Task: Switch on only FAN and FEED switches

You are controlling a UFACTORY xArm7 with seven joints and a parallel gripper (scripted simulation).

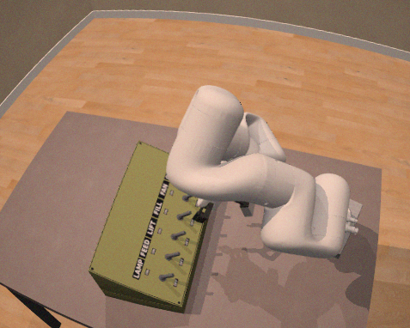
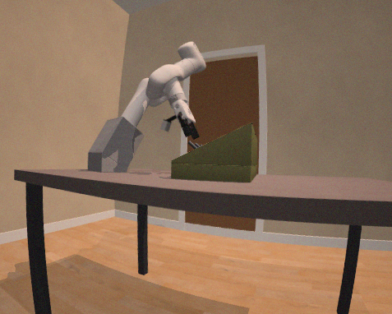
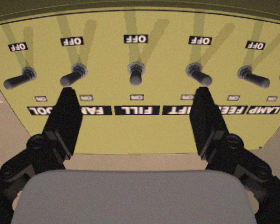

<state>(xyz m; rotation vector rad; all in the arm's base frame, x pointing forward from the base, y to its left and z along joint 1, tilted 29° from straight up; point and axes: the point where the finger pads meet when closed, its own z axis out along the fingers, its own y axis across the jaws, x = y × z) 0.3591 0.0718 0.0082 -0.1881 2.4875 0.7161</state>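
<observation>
The olive console (image 1: 151, 227) stands on the grey table top, a wedge with a sloped face; it also shows in the side view (image 2: 217, 158). A row of grey toggle levers runs along it, labelled LAMP, FEED, LIFT, FILL and FAN. The FAN lever (image 3: 74, 72) and the FEED lever (image 3: 253, 76) lean the same way as the other levers, under small OFF tags. FEED also shows from above (image 1: 172, 256), as does FAN (image 1: 186, 197). My gripper (image 3: 135, 101) is open and empty, just off the console's low edge. Its fingers straddle the FILL lever (image 3: 136, 71) without touching it. From above, my arm hides most of the gripper (image 1: 203, 212).
The arm's grey base block (image 2: 114, 145) stands beside the console. The console's LAMP end lies near the table's front edge (image 1: 89, 300). The COOL lever (image 3: 18, 78) is at the far left of the wrist view.
</observation>
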